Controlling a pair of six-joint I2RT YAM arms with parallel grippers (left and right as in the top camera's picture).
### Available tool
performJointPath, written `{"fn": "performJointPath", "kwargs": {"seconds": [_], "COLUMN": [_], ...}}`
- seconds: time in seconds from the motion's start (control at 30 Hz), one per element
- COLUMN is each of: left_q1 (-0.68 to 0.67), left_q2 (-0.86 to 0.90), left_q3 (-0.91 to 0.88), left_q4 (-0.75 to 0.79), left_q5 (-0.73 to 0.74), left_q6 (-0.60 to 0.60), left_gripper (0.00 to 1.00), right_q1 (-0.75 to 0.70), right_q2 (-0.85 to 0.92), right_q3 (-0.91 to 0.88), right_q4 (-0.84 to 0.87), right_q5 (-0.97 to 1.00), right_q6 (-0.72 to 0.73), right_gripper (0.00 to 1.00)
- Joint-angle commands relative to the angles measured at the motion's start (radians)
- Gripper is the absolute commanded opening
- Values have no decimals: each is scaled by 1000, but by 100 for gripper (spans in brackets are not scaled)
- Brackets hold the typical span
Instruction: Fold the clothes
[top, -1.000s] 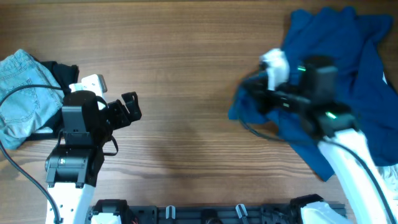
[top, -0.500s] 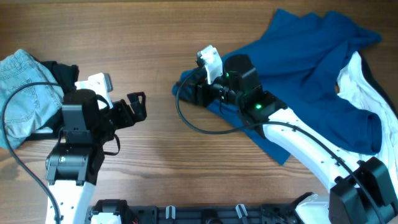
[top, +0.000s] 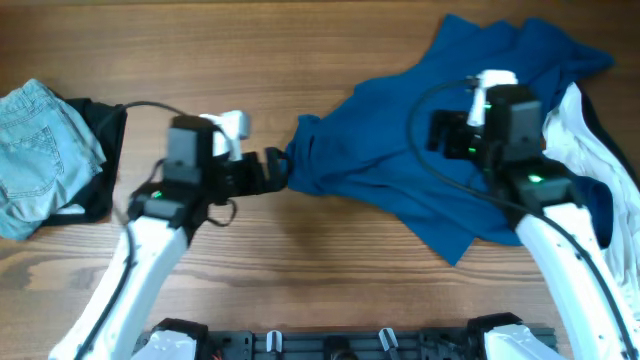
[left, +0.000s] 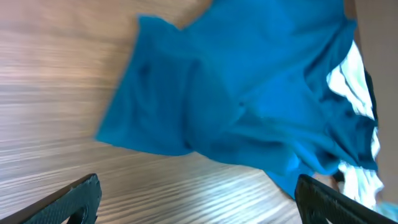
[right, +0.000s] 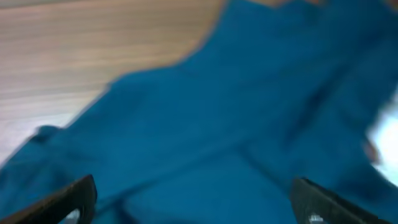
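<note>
A blue shirt (top: 420, 170) lies crumpled across the right half of the table, one bunched corner pointing left. My left gripper (top: 275, 168) is open just left of that corner, with bare wood between its fingers. In the left wrist view the shirt (left: 236, 93) lies ahead of the open gripper (left: 199, 205). Over the shirt's middle, my right gripper (top: 440, 135) is open and holds nothing. The right wrist view shows blurred blue cloth (right: 236, 112) under the open gripper (right: 196, 205). A white garment (top: 572, 140) lies partly under the shirt's right side.
Light blue jeans (top: 40, 150) rest on a black garment (top: 100, 140) at the left edge. The white garment (left: 348, 81) also shows beyond the shirt in the left wrist view. The arm bases stand along the front edge.
The right gripper dragged the blue shirt leftward, opened, let it go and drew back right. The left arm swung right to the shirt's left corner.
</note>
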Motion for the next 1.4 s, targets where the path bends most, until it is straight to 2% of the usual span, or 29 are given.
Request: {"fn": "performJointPath", "kwargs": {"seconds": [0.0,0.17,0.27,0.3,0.33,0.37,0.4,0.43,0.53,0.67,0.73,0.87,0.9,0.93,0.97,1.1,1.2,1.37], "left_q1": [-94,-198,-250,-262,-270,-272,-267,-255,-167,51,192,328,351,365,368,323,242,103], "left_q2": [136,323,416,440,461,476,477,476,435,349,320,318,318,318,318,319,326,363], "left_q3": [16,16,16,16,16,16,16,16,39,147,251,381,399,407,407,407,406,377], "left_q4": [69,152,252,290,327,367,394,414,407,322,288,243,221,187,141,-143,-325,-496], "left_q5": [27,27,15,-3,-29,-69,-108,-152,-249,-280,-280,-280,-272,-246,-220,-131,-130,-234], "left_q6": [-182,-458,-505,-505,-505,-501,-493,-476,-401,-296,-287,-286,-279,-262,-262,-261,-261,-263], "left_gripper": [100,100,98,90,75,56,21,4,4,4,4,4,15,86,100,100,100,100], "right_q1": [-58,-69,-69,-69,-69,-69,-69,-69,-69,-69,-69,-69,-69,-69,-69,-74,-76,-80], "right_q2": [-27,-31,-31,-31,-31,-31,-31,-30,-30,-30,-29,-27,-24,-16,-11,24,58,90], "right_q3": [13,13,13,13,13,13,13,13,13,13,13,13,13,13,13,13,13,13], "right_q4": [-54,-95,-96,-99,-103,-110,-116,-122,-141,-163,-162,-160,-161,-164,-169,-189,-187,-201], "right_q5": [37,37,37,37,37,37,37,37,37,37,37,37,37,37,37,45,44,45], "right_q6": [7,-2,-1,-1,-1,-1,-1,-1,-1,-3,-3,-2,-1,0,0,7,8,42], "right_gripper": [100,100,100,100,100,100,100,100,100,99,99,99,99,99,99,99,99,99]}}
